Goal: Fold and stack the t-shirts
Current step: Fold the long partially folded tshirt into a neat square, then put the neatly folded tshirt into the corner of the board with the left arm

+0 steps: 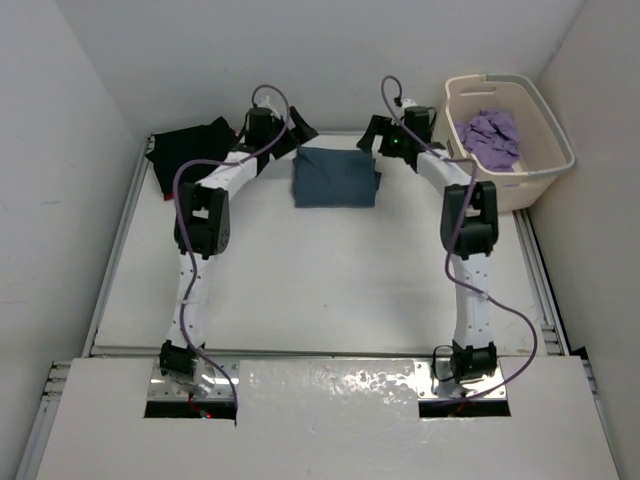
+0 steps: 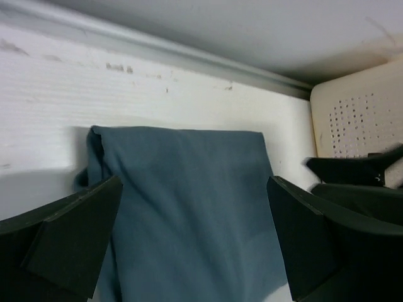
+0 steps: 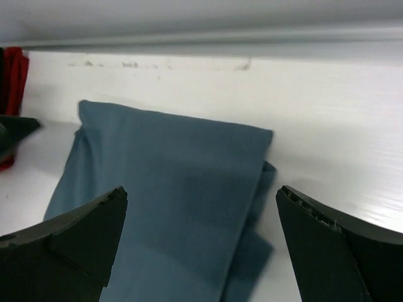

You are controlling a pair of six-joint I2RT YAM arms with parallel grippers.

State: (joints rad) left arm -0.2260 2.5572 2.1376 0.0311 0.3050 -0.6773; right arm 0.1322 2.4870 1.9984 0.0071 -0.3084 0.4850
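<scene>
Slate-blue tee (image 1: 335, 177), blk tee (image 1: 190, 145), lavender tee (image 1: 490, 137), cream tub (image 1: 548, 158)

Slate blue-grey t-shirt (image 1: 335, 177): folded flat rectangle, between left gripper (image 1: 296, 135) and right gripper (image 1: 372, 138).
Black t-shirt (image 1: 190, 145): folded flat, left of left gripper.
Lavender t-shirt (image 1: 490, 138): bunched, right of right gripper.
Red t-shirt (image 3: 14, 75): edge only, beyond left gripper.

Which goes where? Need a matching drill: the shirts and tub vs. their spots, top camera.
Things:
1. slate blue shirt
2. lavender shirt
3. black shirt
4. cream tub

Places:
A. far right corner
B. bunched up inside the tub
C. far left corner
D. folded flat, far middle

Pairs: 1-D, 2-B, 3-C, 4-A
</scene>
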